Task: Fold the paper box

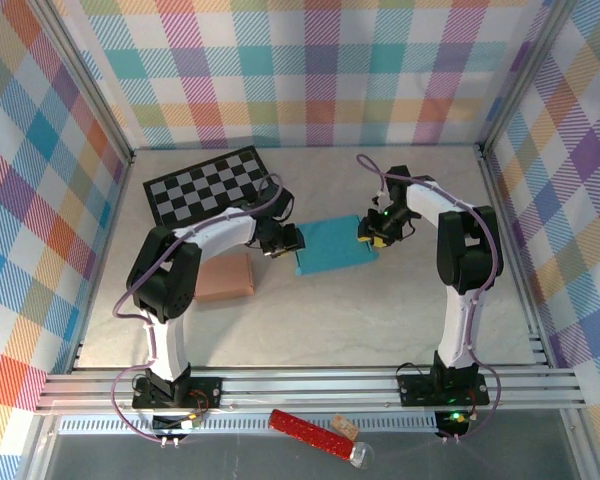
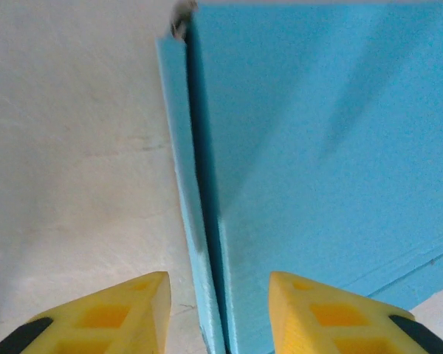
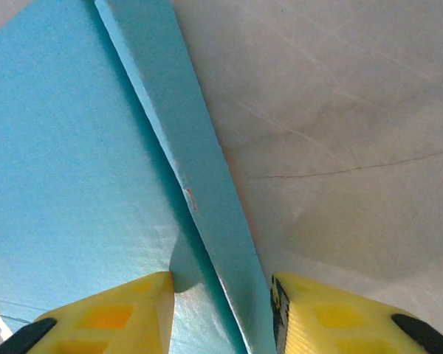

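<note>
Reaching inward from opposite sides, left claw (image 2: 219,287) and right claw (image 3: 221,287) parted, astride paper box (image 1: 335,246) flaps (right perhaps touching)

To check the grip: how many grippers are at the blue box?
2. The left gripper straddles the left flap of the box; the right gripper straddles its right flap.

The middle of the table (image 1: 310,320) is taken up by the blue paper box (image 1: 335,248), whose left and right ends are straddled by the left gripper (image 1: 292,241) and right gripper (image 1: 372,232). Left of the box, passage is narrowed by a tan block (image 1: 225,277) and, farther back, a checkerboard (image 1: 212,185). Open tabletop is left in front of the box and to its right, up to the plaid walls (image 1: 330,70).
</note>
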